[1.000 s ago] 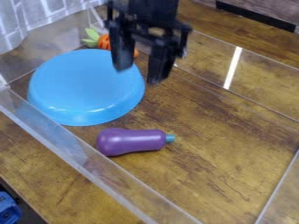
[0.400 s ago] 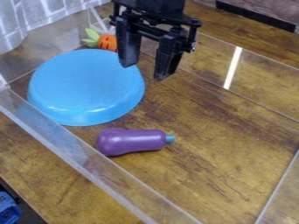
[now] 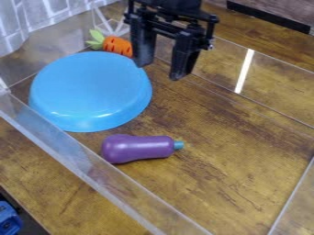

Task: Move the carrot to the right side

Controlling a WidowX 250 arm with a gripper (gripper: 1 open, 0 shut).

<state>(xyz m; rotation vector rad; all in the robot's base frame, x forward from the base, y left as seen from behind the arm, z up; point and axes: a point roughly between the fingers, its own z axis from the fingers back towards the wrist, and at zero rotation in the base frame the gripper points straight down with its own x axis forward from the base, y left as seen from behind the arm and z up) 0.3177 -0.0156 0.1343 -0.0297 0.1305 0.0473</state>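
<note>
Black two-fingered gripper is held above the wood-grain surface, its fingers spread, with a gap seen between the tips and nothing seen pinched there. Just beside it, on the picture's left, the orange toy carrot is seen with its green leafy top pointed away from the fingers. Below and to the left of the gripper in the view, the blue round plate is placed, with the carrot by its far rim; farther below the gripper, the purple toy eggplant is seen lying on its side.

The step in hand is judged to be the approach to the carrot. The gripper is best shifted toward the carrot before being lowered, so that the orange body is straddled rather than nudged by the nearer finger. Care is needed at the plate's rim, which could be knocked or caught by a fingertip. Once the carrot is gripped, a clean lift is called for before it is carried to the right.

The upper part of the gripper is cut off by the top edge. The height of the tips cannot be told, nor can it be made out whether the carrot touches the plate
</note>
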